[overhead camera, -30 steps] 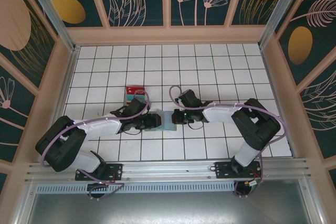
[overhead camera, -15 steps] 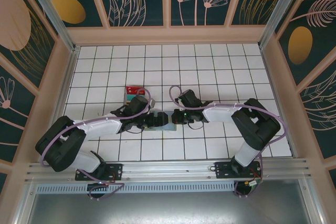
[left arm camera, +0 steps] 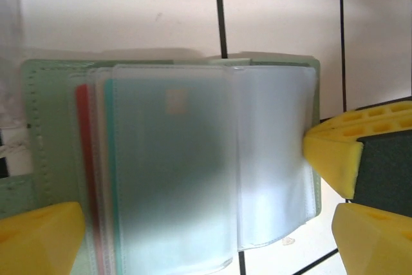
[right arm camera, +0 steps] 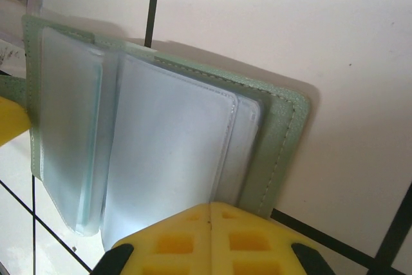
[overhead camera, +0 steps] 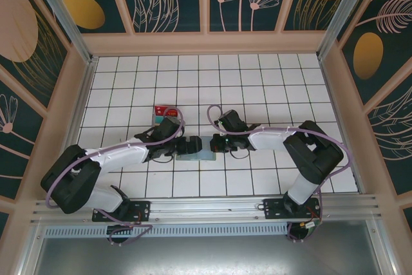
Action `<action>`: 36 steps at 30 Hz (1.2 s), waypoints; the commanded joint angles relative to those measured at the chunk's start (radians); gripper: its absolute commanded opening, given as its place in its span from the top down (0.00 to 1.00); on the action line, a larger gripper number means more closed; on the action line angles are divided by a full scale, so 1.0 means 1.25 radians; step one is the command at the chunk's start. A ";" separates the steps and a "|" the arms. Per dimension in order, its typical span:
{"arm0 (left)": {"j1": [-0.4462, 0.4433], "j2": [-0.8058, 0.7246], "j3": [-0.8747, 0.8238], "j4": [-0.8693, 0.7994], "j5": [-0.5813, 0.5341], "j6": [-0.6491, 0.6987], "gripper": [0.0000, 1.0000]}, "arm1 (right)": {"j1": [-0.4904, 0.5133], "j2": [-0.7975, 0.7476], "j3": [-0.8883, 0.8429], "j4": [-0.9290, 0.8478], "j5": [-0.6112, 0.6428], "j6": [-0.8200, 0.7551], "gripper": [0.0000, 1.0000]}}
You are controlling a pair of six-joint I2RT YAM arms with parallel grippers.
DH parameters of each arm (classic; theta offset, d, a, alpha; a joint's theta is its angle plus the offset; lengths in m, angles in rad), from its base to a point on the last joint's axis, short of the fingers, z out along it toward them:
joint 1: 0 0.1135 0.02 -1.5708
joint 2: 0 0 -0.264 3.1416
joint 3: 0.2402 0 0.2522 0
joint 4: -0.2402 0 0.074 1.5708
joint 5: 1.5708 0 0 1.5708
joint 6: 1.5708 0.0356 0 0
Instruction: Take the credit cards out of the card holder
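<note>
Card holder [left arm camera: 42,152], open.
Right pincer [right arm camera: 209,236] clenched, bracing its edge; nip the teal card [left arm camera: 170,185] with your released left pincer [left arm camera: 199,249].

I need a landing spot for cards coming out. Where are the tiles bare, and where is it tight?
Bare: the tiled table along the back wall, and the near strip between the arm bases. Tight: the middle, where left fingers and right fingers meet at the card holder, with the tray of coloured cards behind.
</note>
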 commanded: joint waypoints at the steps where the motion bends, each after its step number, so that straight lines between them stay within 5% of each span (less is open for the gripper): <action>1: -0.002 -0.013 0.017 -0.014 -0.018 0.017 0.03 | 0.007 0.031 -0.023 -0.030 0.010 0.004 0.95; 36: -0.014 0.063 0.005 0.091 0.129 0.007 0.03 | 0.007 0.035 -0.020 -0.030 0.008 0.005 0.95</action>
